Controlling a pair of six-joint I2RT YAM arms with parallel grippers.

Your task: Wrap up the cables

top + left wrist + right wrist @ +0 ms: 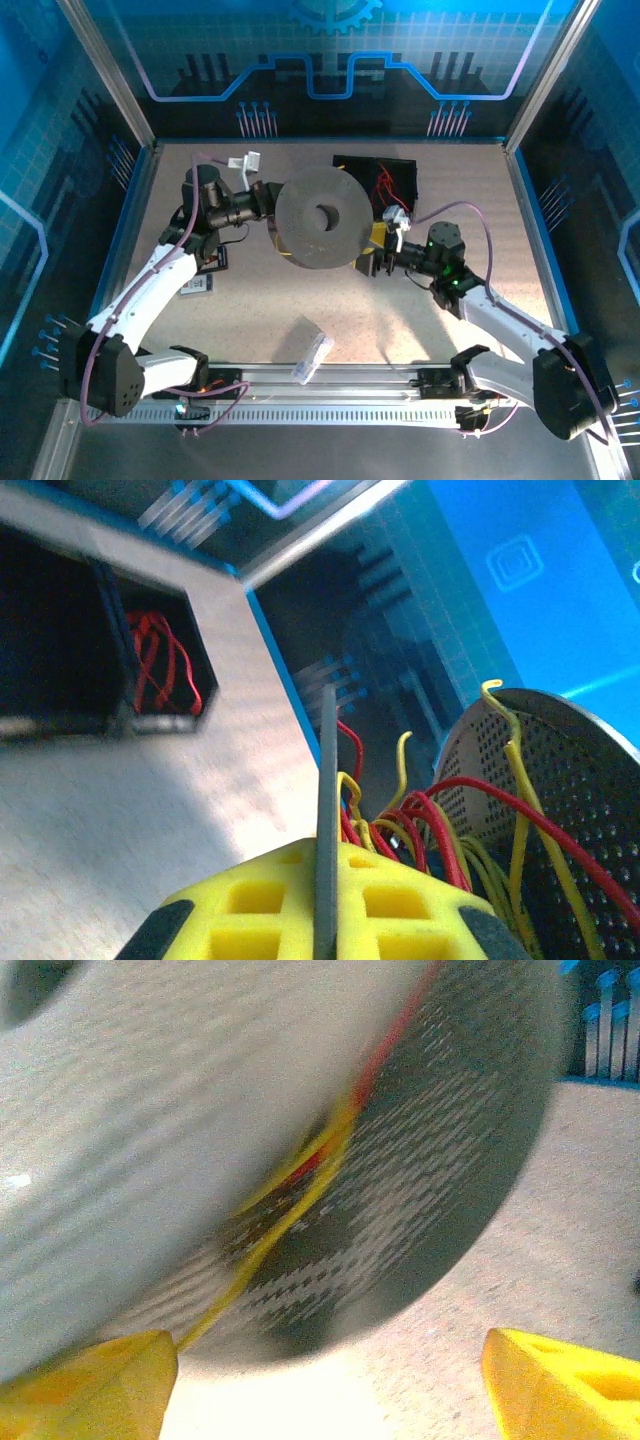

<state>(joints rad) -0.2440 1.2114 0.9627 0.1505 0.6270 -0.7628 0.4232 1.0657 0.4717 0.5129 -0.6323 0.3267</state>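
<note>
A: Nearest us, along the bottom edge of the right wrist view, our right hand [325, 1385] has its yellow fingers [90, 1385] standing wide apart, clamped on nothing.

B: And the cables [290, 1210]?

A: A yellow one climbs from beside the lower-left finger towards the upper right, with red alongside it, across the grey spool [150, 1100]. Through the blur we cannot tell whether it touches that finger.

B: In the left wrist view our left hand [325, 880] is together on a thin grey edge at bottom centre. We take that edge for one flange of the spool. Just behind it, red and yellow loops stand up loose at mid-frame, in front of the perforated flange at the right.

A: So we judge that the left hand steadies the spool while the right hand goes for a strand.

B: Then we should close on the yellow strand near the spool, keep it taut, and lay it between the flanges, not over the rim.

A: Farthest off, at the upper left of that view, a black box [60, 650] on the counter [150, 810] holds more red cable, well apart.
</note>
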